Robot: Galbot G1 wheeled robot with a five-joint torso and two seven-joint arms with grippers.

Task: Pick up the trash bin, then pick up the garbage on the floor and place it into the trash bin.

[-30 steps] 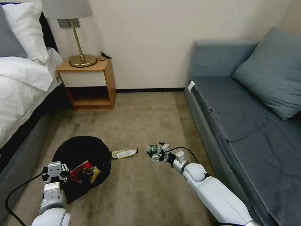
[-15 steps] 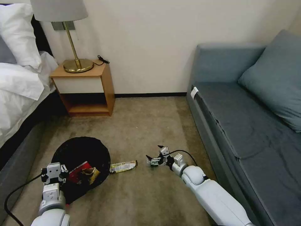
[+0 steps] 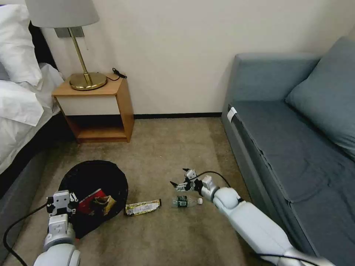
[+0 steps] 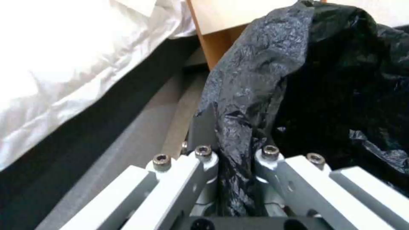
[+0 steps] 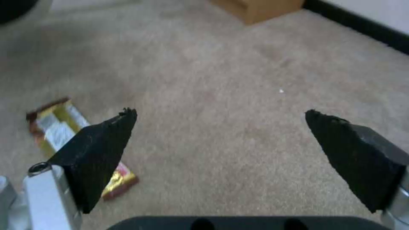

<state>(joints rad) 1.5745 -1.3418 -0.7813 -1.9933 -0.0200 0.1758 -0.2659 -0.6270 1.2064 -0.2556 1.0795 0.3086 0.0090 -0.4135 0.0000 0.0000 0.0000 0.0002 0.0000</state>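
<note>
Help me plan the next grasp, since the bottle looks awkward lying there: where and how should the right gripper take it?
Grip the bottle across its green-labelled middle, coming down from above. It lies on its side on the carpet, cap toward the right gripper, so fingers straddling its round body probably hold best. That gripper hangs open just beyond it.

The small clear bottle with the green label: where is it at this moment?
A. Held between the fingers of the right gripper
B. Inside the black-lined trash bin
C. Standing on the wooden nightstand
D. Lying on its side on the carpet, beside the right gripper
D: the small clear green-labelled bottle lies on the carpet, and the right gripper beside it is open with nothing between its fingers.
</note>
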